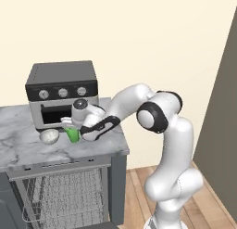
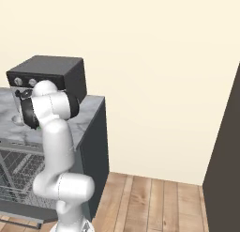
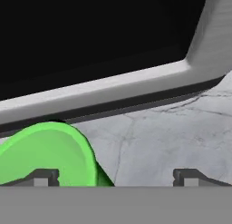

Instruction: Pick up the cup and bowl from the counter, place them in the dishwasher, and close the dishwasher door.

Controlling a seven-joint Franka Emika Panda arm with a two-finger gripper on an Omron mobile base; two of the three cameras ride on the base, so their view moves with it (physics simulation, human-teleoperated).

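Green cup point(image 1: 72, 134) stands mid-counter point(image 1: 28, 147), before the toaster oven point(image 1: 62, 93), beside the bowl point(image 1: 49, 136). Gripper point(image 3: 115, 175), fingers spread, is offset from the cup. Step: cup pickup; next, probably centre the fingers around it, then close.

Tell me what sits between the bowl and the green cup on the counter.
Nothing: in the left base view only a narrow strip of bare counter separates the bowl from the cup. They stand side by side, apart.
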